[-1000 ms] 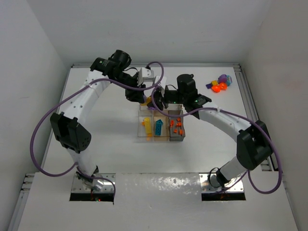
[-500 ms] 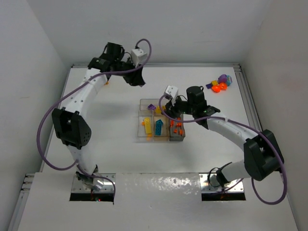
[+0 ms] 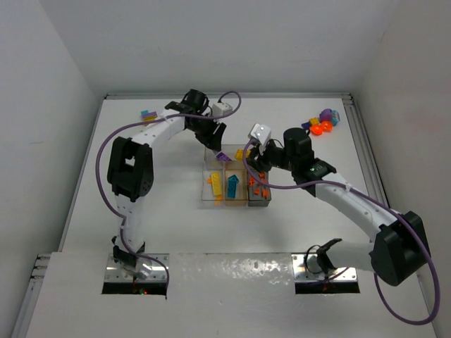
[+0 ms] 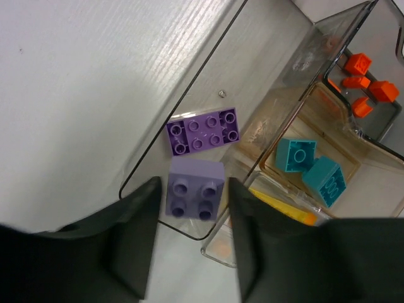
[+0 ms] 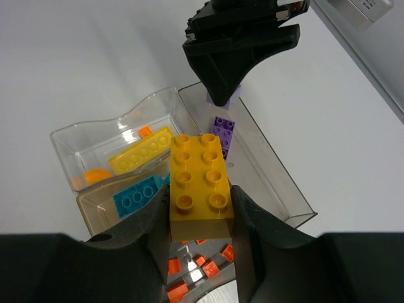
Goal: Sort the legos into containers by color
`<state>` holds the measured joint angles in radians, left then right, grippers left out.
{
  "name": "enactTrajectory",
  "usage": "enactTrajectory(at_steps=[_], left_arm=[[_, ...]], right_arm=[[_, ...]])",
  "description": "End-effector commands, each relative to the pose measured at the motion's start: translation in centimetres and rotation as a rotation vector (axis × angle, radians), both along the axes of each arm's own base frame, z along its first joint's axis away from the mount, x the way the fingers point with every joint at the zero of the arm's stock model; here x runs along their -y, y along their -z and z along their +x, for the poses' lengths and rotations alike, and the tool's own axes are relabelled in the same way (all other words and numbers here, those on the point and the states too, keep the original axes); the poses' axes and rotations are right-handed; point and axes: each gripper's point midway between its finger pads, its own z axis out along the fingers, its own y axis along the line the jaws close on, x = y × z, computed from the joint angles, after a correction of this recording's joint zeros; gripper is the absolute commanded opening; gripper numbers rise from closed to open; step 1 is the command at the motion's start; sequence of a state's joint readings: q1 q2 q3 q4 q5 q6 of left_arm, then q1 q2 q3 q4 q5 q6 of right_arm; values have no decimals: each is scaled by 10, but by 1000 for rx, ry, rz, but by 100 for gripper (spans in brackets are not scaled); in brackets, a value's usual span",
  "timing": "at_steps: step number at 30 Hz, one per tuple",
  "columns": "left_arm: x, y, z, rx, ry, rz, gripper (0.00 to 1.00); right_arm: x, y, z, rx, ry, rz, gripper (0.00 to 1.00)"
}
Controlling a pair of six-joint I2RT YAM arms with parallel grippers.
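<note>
My left gripper (image 4: 192, 187) hangs over the near corner of the tray's wide compartment (image 4: 252, 69). A light purple square brick (image 4: 196, 197) sits between its fingers, and a slim gap shows on each side, so the gripper is open. A darker purple flat brick (image 4: 203, 130) lies in that compartment. My right gripper (image 5: 201, 203) is shut on a yellow eight-stud brick (image 5: 199, 177) above the tray (image 3: 206, 201), facing the left gripper (image 5: 222, 95). The narrow compartments hold a yellow plate (image 5: 142, 156), teal bricks (image 4: 309, 169) and small orange bricks (image 4: 366, 79).
A pile of purple, orange and yellow bricks (image 3: 323, 123) lies at the back right near the table's edge rail. A few bricks (image 3: 148, 115) lie at the back left. The two grippers (image 3: 232, 155) stand close together over the tray.
My left gripper has come down over the tray's wide compartment with the light purple brick. My right gripper stays by the tray, still holding the yellow brick.
</note>
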<state>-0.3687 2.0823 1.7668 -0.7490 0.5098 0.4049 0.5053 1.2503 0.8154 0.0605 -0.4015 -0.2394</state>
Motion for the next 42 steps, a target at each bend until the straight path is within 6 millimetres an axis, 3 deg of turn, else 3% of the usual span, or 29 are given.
enactTrajectory(at_steps=[1,6,8,9,10,11,13,14,16,17,18,21,24,30,33,35,39,42], left_arm=[[12,-10,4,44,22,-17,48],[9,-17,5,58,20,2,69],[8,-34,13,87,-5,0,73],[7,-42,17,99,-27,6,73],[2,-58,28,131,-81,24,73],[-2,-68,33,149,-112,31,73],[-19,-92,49,195,-206,45,73],[-28,-98,51,196,-239,47,73],[-59,-113,61,199,-351,36,73],[-71,-117,63,197,-389,28,74],[-97,-126,68,201,-457,17,74],[-143,-125,65,202,-573,56,74],[-170,-130,59,241,-632,115,75],[-190,-147,47,307,-675,156,79],[-194,-154,48,330,-683,166,80],[-194,-154,48,332,-684,167,80],[-193,-154,47,325,-679,165,80],[-194,-155,47,332,-679,172,80]], right_arm=[[-1,-17,1,43,-6,16,0],[-9,-20,2,24,-33,22,0],[-23,-9,-5,-2,-84,-9,0],[-38,-13,-12,19,-125,-22,0],[-41,6,-13,-1,-129,-95,0],[-55,3,-18,-12,-149,-90,0],[-67,6,-17,-63,-152,-48,0],[-73,19,-17,-97,-159,-56,0],[-83,27,-17,-85,-151,-94,0],[-86,41,-16,-104,-145,-122,0],[-97,38,-14,-94,-150,-111,0],[-110,55,-11,-145,-133,-160,0],[-116,70,-8,-159,-111,-198,0],[-115,88,4,-183,-39,-235,4],[-121,92,5,-199,-41,-248,16],[-127,94,7,-201,-43,-259,29],[-128,96,9,-201,-29,-268,32],[-122,97,15,-183,9,-292,27]])
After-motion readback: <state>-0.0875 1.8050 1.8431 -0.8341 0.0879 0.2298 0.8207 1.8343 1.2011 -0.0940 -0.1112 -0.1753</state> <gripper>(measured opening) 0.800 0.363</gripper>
